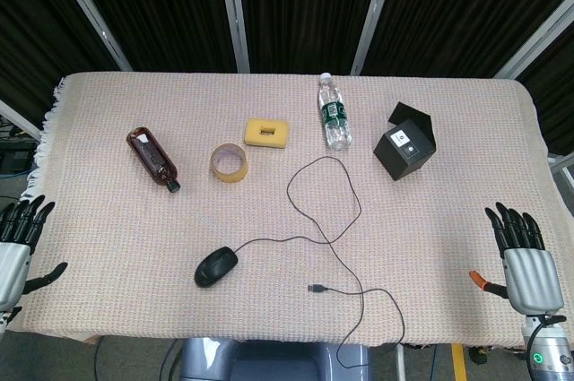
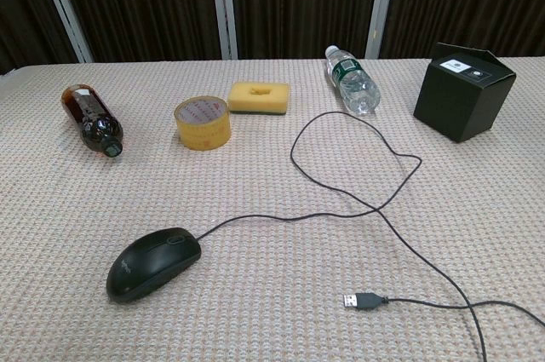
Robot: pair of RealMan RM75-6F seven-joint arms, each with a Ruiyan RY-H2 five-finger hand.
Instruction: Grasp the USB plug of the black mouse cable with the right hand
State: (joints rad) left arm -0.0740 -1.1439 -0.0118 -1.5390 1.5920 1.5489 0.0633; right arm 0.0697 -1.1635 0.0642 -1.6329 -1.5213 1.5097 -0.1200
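The black mouse (image 1: 216, 266) (image 2: 153, 262) lies near the table's front, its thin black cable (image 1: 326, 211) (image 2: 358, 175) looping back and then forward. The cable ends in a USB plug (image 1: 317, 289) (image 2: 361, 301) lying flat on the cloth near the front edge. My right hand (image 1: 523, 260) hovers near the table's right edge with fingers spread and nothing in it, well to the right of the plug. Over at the left edge hovers my left hand (image 1: 18, 242), also open and empty. The chest view shows neither hand.
A brown bottle (image 1: 153, 159) (image 2: 92, 118) lies at the left, a tape roll (image 1: 230, 163) (image 2: 203, 122) and yellow sponge (image 1: 266, 133) (image 2: 259, 96) behind the mouse. A water bottle (image 1: 334, 112) (image 2: 351, 79) lies at the back, a black box (image 1: 405, 142) (image 2: 463, 90) at the back right.
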